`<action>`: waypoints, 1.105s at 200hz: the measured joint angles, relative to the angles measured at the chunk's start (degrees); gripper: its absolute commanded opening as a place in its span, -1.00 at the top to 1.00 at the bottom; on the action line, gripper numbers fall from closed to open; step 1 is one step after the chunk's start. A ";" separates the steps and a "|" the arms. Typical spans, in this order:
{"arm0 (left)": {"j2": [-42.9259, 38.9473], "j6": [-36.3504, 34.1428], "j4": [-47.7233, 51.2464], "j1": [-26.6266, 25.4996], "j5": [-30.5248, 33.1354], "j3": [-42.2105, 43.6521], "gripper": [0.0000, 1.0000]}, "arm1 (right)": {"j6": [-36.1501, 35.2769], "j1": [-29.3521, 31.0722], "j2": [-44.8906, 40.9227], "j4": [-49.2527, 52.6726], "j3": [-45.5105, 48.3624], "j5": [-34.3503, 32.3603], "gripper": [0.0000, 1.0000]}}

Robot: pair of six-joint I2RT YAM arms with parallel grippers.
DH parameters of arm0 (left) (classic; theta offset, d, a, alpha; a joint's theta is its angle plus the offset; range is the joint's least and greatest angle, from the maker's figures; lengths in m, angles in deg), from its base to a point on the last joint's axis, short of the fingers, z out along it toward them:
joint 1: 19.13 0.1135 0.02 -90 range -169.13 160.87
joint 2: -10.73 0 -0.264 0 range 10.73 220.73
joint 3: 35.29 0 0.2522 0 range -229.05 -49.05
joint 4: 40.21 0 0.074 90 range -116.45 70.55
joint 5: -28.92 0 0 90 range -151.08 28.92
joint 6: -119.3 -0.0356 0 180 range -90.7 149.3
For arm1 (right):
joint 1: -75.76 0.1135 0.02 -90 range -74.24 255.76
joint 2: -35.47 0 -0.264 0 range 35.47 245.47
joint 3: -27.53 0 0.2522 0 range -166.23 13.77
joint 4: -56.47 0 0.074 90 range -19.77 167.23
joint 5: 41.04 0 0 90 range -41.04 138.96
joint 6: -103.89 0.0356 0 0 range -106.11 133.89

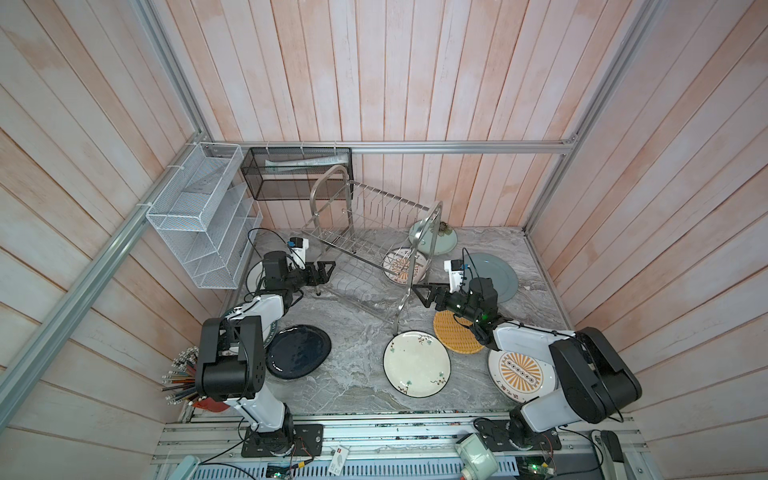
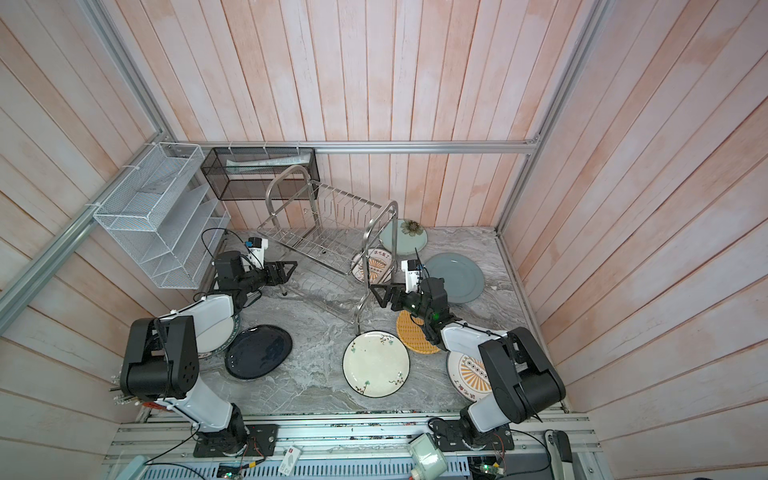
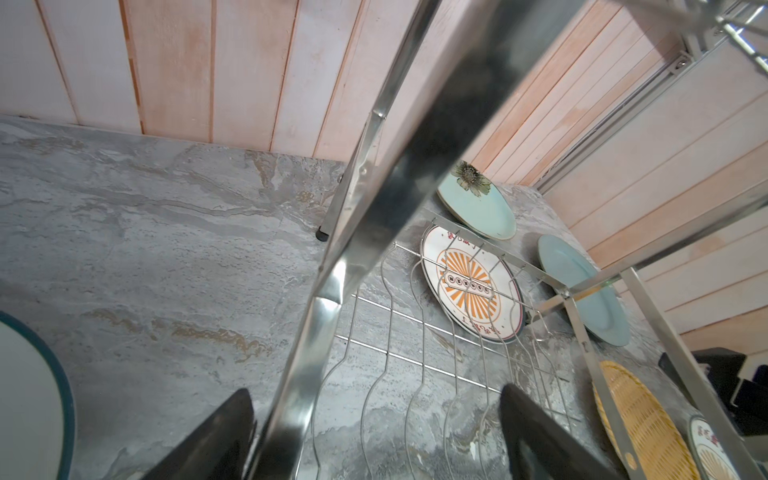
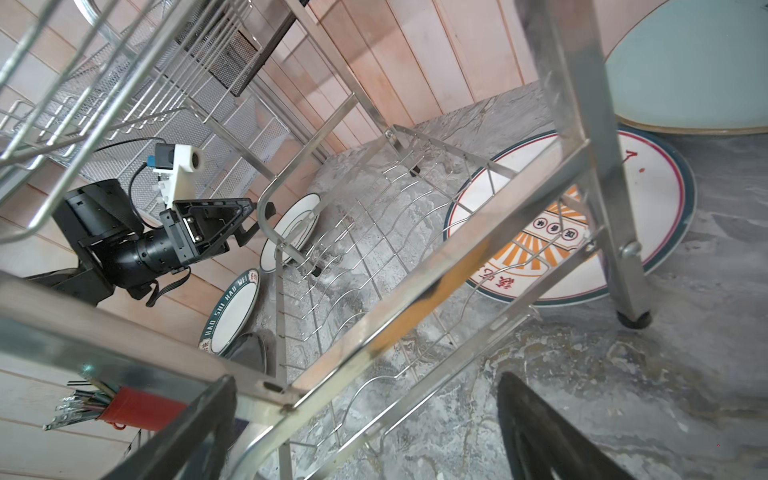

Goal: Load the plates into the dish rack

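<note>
While the plates (image 1: 417, 364) lie flat on the counter (image 1: 357, 332) around the dish rack (image 1: 365, 232), one sunburst plate (image 1: 404, 266) partly beneath its lower tier, both arms attend to the rack itself. The left gripper (image 1: 326, 272) and the right gripper (image 1: 419, 295) sit at its opposite arched ends, jaws wide open astride the tubes, gripping nothing. Repositioning the rack seems the step; next, both should close together.

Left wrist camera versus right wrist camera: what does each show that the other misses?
Only left wrist: the round yellow woven-look plate and the round grey-blue plate. Only right wrist: the dark-rimmed lettered plate, the red utensil cup and the left pincer. Both: the shiny steel wire dish rack and the orange-sunburst white plate under it.
</note>
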 measured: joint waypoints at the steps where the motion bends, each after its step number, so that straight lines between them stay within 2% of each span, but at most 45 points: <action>1: -0.04 0.02 0.00 -0.04 0.02 0.02 -0.85 | 0.02 0.00 0.11 0.02 -0.09 0.00 -0.96; 40: -3.32 1.18 -1.44 -3.02 1.79 4.00 -0.85 | 0.46 -0.22 3.48 0.48 -3.74 -0.11 -0.95; 78: -10.49 3.93 -1.92 -4.02 4.72 10.99 -0.87 | 0.17 -2.25 5.92 0.35 -4.61 2.89 -0.95; 108: -12.52 5.70 -1.16 -4.39 8.11 12.02 -0.89 | -0.04 -3.80 9.53 0.31 -8.33 5.14 -0.94; 184: -13.97 10.97 0.13 -0.07 17.18 13.81 -0.89 | 1.31 -4.04 24.61 -1.53 -24.85 9.31 -0.94; 221: -16.44 11.96 0.48 0.46 18.45 15.32 -0.90 | 1.70 -4.04 26.14 -1.25 -26.36 9.16 -0.95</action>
